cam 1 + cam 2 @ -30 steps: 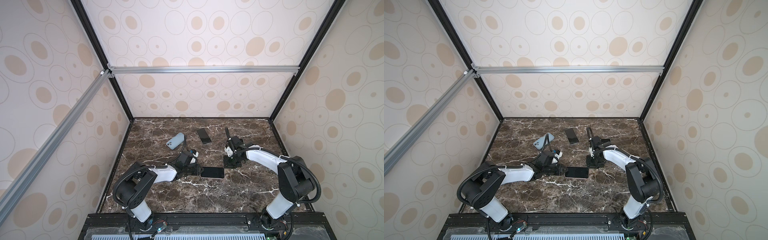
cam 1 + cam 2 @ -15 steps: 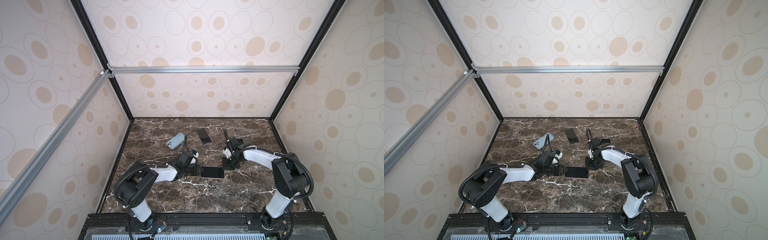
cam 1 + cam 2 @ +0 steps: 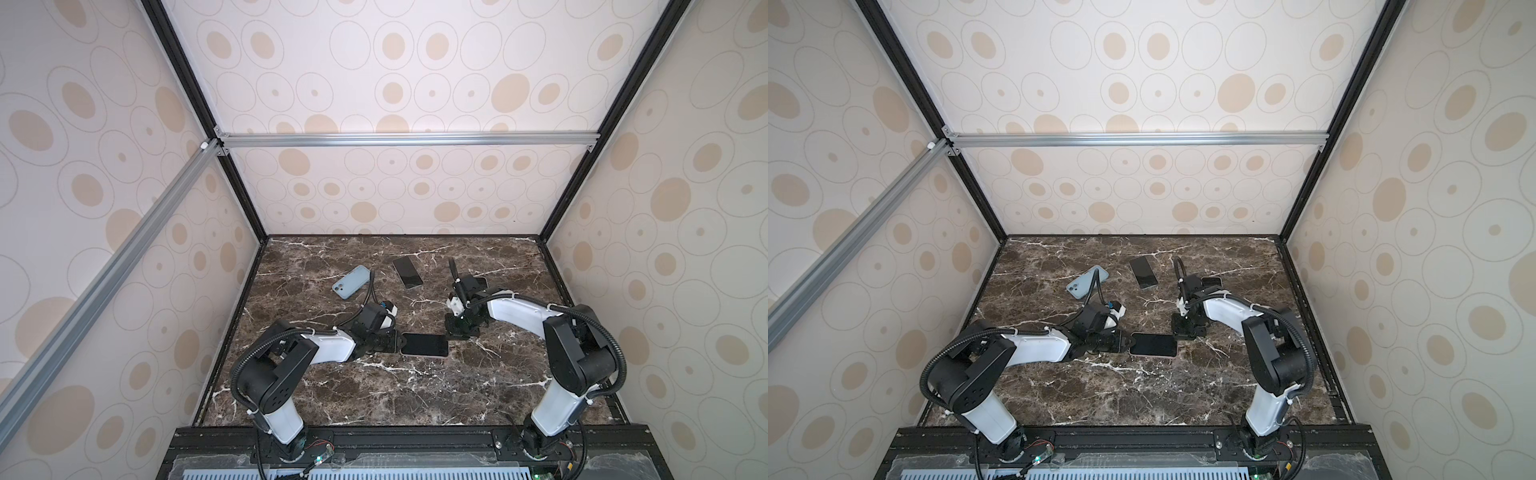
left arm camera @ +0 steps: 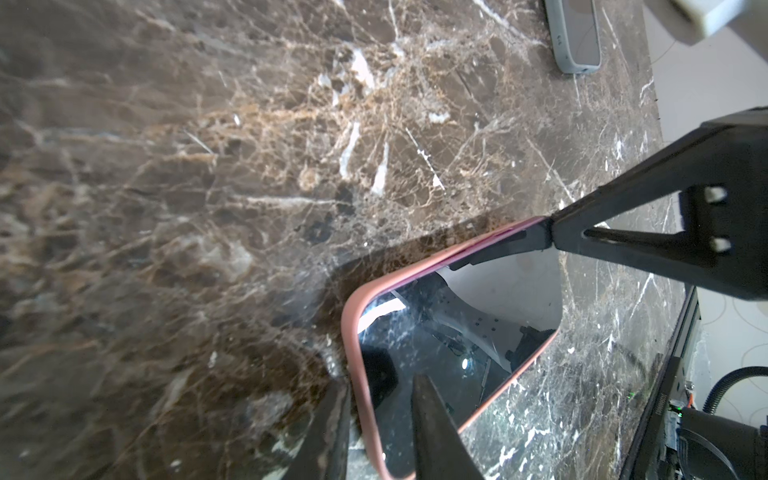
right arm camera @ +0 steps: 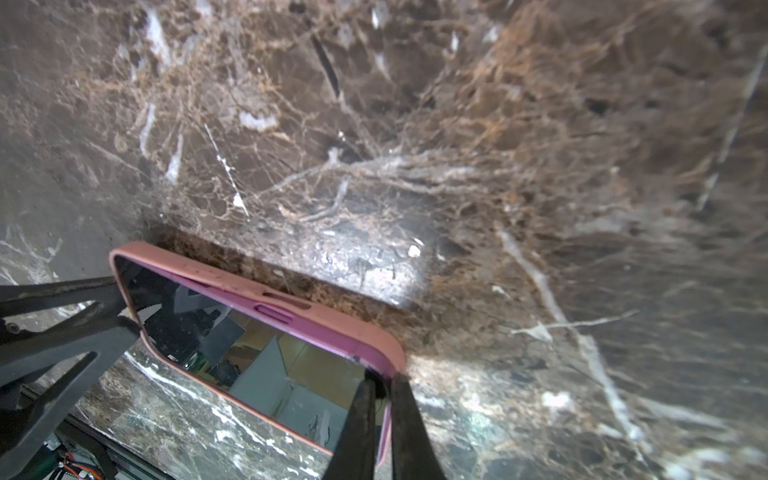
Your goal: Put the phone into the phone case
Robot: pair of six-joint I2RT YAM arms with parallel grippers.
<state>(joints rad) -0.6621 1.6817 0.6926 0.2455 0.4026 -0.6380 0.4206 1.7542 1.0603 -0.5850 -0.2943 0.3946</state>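
Observation:
The phone (image 3: pixel 424 345) (image 3: pixel 1152 344) lies flat and screen up in the middle of the table, framed by the pink phone case (image 4: pixel 353 332) (image 5: pixel 291 305). My left gripper (image 3: pixel 400 343) (image 3: pixel 1128 343) (image 4: pixel 380 380) is at its left end. Its fingers are apart, one outside the case's rim and one over the dark screen (image 4: pixel 436 353). My right gripper (image 3: pixel 451 334) (image 3: pixel 1177 334) (image 5: pixel 382 376) is at the phone's far right corner, shut on the case's rim there.
A light blue phone case (image 3: pixel 351 282) (image 3: pixel 1088 282) and a second black phone (image 3: pixel 407 272) (image 3: pixel 1143 272) lie farther back on the marble table (image 3: pixel 374 395). A small dark item (image 3: pixel 1212 281) sits behind my right arm. Patterned walls close in three sides.
My right gripper has shifted a little towards the phone's far right corner and closed on the case's rim. My left gripper's fingers have drawn slightly closer together. The phone has stayed in place.

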